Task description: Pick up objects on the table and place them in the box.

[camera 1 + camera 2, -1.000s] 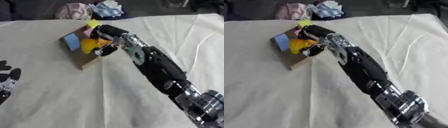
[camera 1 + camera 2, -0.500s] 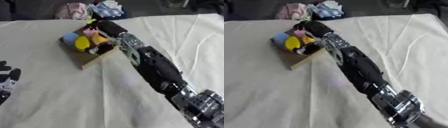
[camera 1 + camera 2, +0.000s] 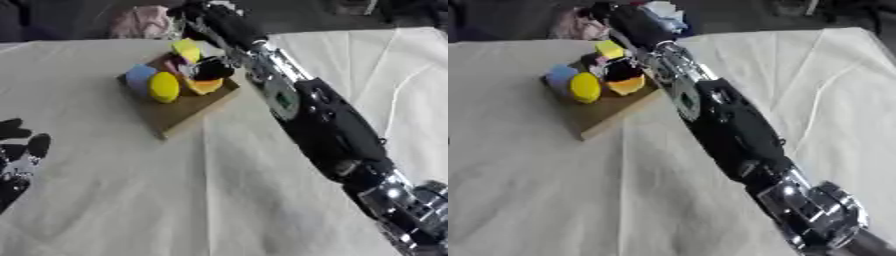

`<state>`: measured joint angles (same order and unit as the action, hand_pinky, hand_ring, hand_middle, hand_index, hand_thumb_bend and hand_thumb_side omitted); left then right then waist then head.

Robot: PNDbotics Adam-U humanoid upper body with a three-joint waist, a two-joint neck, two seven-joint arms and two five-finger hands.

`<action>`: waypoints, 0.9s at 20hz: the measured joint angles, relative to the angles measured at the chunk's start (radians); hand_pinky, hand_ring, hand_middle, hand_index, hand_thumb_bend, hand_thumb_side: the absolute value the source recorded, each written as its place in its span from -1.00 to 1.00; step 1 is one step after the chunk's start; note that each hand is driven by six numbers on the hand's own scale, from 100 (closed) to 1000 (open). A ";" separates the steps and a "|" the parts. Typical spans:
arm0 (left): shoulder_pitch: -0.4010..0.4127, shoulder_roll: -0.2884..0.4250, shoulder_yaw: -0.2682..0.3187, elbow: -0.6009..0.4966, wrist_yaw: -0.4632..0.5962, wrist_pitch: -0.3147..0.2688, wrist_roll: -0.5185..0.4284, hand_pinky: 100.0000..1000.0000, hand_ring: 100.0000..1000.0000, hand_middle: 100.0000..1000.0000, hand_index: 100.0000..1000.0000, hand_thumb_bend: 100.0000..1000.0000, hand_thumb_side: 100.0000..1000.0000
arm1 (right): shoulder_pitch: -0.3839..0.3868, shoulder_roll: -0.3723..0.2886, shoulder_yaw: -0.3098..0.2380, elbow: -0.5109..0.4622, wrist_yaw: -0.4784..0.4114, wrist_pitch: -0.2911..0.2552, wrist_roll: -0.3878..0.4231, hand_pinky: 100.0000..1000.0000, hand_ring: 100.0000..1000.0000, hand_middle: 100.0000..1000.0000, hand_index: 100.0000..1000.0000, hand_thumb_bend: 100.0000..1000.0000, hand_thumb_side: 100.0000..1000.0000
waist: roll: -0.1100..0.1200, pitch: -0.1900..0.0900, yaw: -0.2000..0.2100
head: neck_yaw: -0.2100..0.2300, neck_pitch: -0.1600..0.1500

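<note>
Covering most of both views is the desk (image 3: 131, 200), draped in a creased pale cloth. Your right arm (image 3: 324, 115) crosses it from the lower right corner to the far centre, black with silver joints, and passes just beside the right edge of the box.

The box (image 3: 179, 107) is a flat brown cardboard tray sitting askew on the far left-centre of the desk. It holds several small things packed close together: a yellow oval object (image 3: 164, 87) at the front, a blue object (image 3: 138, 75) touching it on the left, an orange wedge (image 3: 206, 86) to the right, a yellow block (image 3: 185, 49) at the far side, and a pink piece (image 3: 172, 66) between them. A dark shape lies over the orange wedge; it is the thumb of your right hand.

Your right hand (image 3: 627, 20) reaches beyond the far edge of the box, with its thumb over the orange wedge; whether its fingers are spread or curled cannot be told.

Your left hand (image 3: 17, 157) rests at the left edge of the left eye view, fingers straight and relaxed, holding nothing.
</note>
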<state>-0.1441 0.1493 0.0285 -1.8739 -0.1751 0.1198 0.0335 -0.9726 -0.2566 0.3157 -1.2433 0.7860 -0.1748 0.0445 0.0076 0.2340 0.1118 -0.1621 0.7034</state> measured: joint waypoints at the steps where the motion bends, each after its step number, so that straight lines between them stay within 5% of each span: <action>1: 0.000 0.000 0.001 0.000 0.000 0.000 0.003 0.32 0.03 0.20 0.52 0.06 -0.13 | 0.024 -0.023 -0.001 -0.053 -0.045 0.010 0.007 0.53 0.55 0.51 0.77 -0.78 -0.47 | 0.000 0.000 -0.006 | 0.007 0.000; 10: -0.008 0.000 0.010 0.006 -0.002 -0.002 0.023 0.32 0.06 0.23 0.52 0.07 -0.15 | 0.319 -0.169 -0.105 -0.464 -0.399 0.090 -0.005 0.40 0.44 0.42 0.64 -1.00 -0.49 | -0.006 0.000 -0.054 | 0.076 0.005; 18: -0.001 0.000 0.013 0.009 -0.002 -0.004 0.051 0.31 0.07 0.26 0.52 0.03 -0.16 | 0.587 -0.168 -0.226 -0.597 -0.551 0.090 -0.091 0.33 0.40 0.39 0.61 -1.00 -0.59 | -0.006 -0.001 -0.089 | 0.147 0.051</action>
<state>-0.1451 0.1494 0.0412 -1.8653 -0.1773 0.1155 0.0844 -0.3855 -0.4246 0.0895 -1.8402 0.2351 -0.0849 -0.0467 0.0018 0.2334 0.0229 -0.0147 0.7546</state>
